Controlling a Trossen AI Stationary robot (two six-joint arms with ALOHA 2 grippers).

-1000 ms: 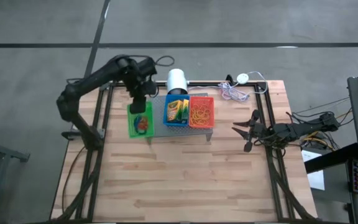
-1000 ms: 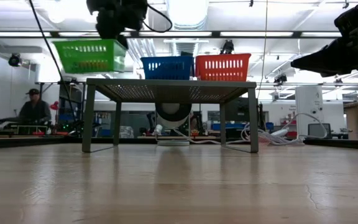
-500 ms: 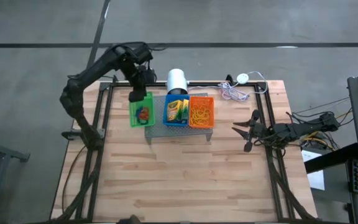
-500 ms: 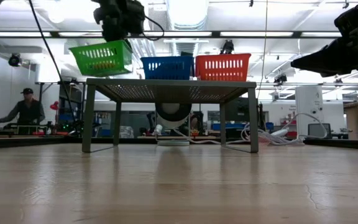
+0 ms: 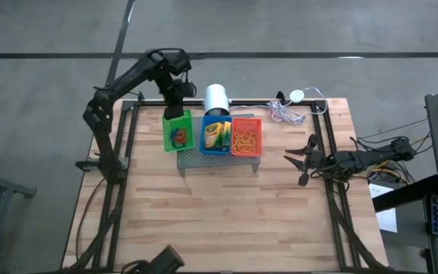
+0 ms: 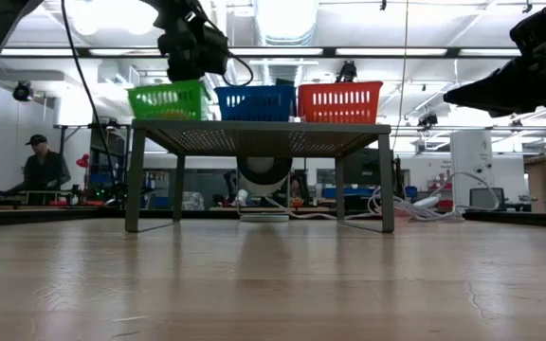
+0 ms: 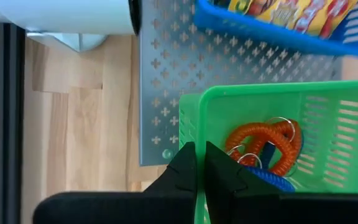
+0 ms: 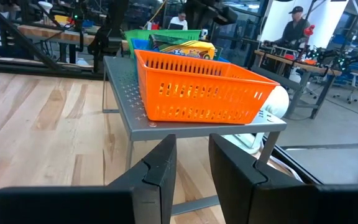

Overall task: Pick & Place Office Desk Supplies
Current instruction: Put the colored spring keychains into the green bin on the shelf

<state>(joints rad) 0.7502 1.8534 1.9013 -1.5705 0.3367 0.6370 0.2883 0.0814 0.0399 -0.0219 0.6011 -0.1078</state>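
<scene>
The red and blue coiled bands are seen lying in the green mesh basket, which is gripped by its rim wall in the clenched left pincer at the upper left of the high view, apparently so that it can be lined up on the grey perforated stand beside the blue basket with the crayon box and the red basket of tan rubber bands. The right pincer is parked empty and slightly parted at the right of the tabletop, and no writing on the crayon box can be read.
</scene>
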